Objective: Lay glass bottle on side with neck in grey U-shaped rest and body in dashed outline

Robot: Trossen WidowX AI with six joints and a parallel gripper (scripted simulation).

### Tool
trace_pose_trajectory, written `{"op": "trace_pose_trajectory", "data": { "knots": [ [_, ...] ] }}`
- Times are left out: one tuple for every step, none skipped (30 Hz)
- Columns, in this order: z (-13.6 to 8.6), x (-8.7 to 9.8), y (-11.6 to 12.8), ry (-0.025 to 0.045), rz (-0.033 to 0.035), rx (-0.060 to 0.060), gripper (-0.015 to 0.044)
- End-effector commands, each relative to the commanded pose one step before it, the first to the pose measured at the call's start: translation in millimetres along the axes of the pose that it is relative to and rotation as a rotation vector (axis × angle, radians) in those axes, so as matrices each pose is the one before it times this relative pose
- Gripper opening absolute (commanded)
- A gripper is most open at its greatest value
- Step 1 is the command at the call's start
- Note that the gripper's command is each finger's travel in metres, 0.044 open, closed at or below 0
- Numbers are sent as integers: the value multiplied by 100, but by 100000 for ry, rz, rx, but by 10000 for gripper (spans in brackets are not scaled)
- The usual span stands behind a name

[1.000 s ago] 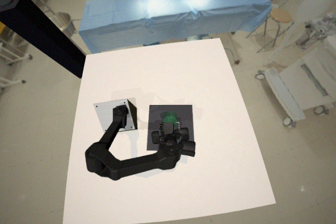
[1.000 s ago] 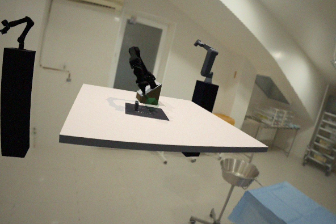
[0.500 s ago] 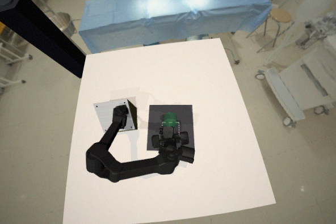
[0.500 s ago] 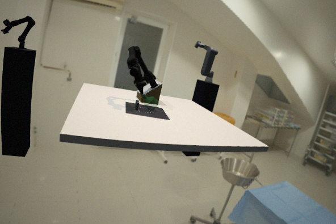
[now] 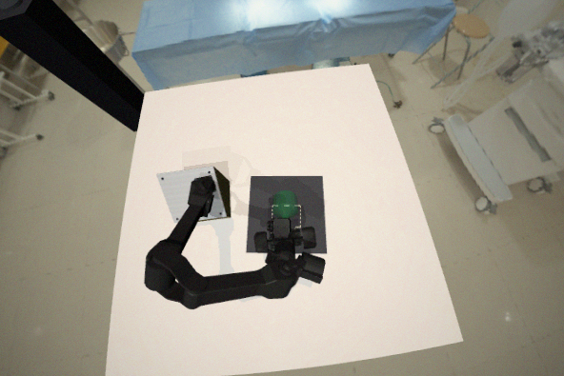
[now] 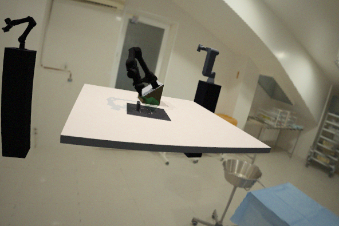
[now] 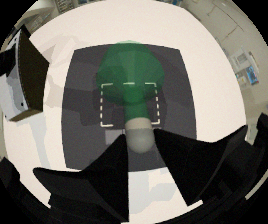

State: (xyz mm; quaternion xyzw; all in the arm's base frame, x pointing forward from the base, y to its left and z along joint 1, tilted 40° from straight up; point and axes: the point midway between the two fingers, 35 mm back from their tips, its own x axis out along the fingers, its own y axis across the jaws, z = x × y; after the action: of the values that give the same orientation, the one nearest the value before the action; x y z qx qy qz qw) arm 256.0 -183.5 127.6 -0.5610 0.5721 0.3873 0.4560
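The green glass bottle (image 5: 285, 202) (image 6: 152, 100) (image 7: 130, 67) is tilted and raised above the dark mat (image 5: 259, 187) (image 6: 164, 117) (image 7: 80, 149). Its body points away from the gripper, and its pale grey neck end is toward the fingers. My gripper (image 7: 139, 136) is shut on the bottle at the neck. In the top view the arm hides the fingertips. The dashed outline (image 5: 300, 207) (image 7: 105, 125) lies beneath the bottle and is partly covered. The U-shaped rest (image 6: 138, 106) (image 7: 114, 137) stands on the mat; the wrist view shows it partly hidden behind the neck end and fingers.
The arm's slanted mounting block (image 5: 171, 187) (image 6: 158, 95) (image 7: 30, 87) stands left of the mat in the top view. The arm bends around the near side of the mat there. The white table (image 5: 372, 286) (image 6: 114, 129) extends beyond the mat.
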Motion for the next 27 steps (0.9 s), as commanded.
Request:
{"op": "trace_pose_trajectory", "data": {
  "knots": [
    [-657, 399, 145, 97, 456, -213, 100],
    [-126, 40, 14, 6, -111, 53, 100],
    [-125, 42, 14, 7, -109, 55, 100],
    [-124, 43, 14, 8, -106, 56, 100],
    [-124, 45, 14, 10, -104, 58, 100],
    [-123, 46, 14, 11, -102, 59, 100],
    [-109, 42, 13, 11, -100, 61, 100],
    [-13, 5, 2, 2, -22, 14, 100],
    [-32, 11, 4, 6, -51, 35, 100],
    [-50, 18, 6, 12, -77, 58, 100],
    [-64, 24, 8, 17, -91, 77, 100],
    [-67, 27, 9, 17, -87, 81, 100],
    [-63, 26, 8, 15, -75, 74, 100],
    [-60, 26, 8, 14, -66, 67, 100],
    [-58, 26, 8, 14, -61, 63, 100],
    [-58, 27, 7, 16, -59, 61, 100],
    [-58, 27, 7, 17, -58, 61, 100],
    [-58, 27, 7, 19, -57, 62, 100],
    [-58, 27, 7, 20, -56, 63, 100],
    [-58, 28, 7, 21, -54, 64, 100],
    [-58, 28, 7, 22, -53, 65, 100],
    [-58, 28, 7, 23, -52, 66, 100],
    [-58, 28, 7, 23, -51, 66, 100],
    [-58, 29, 7, 24, -51, 67, 100],
    [-58, 29, 7, 25, -50, 68, 100],
    [-58, 29, 7, 25, -49, 68, 100],
    [-58, 29, 7, 26, -49, 69, 100]
  ]
}}
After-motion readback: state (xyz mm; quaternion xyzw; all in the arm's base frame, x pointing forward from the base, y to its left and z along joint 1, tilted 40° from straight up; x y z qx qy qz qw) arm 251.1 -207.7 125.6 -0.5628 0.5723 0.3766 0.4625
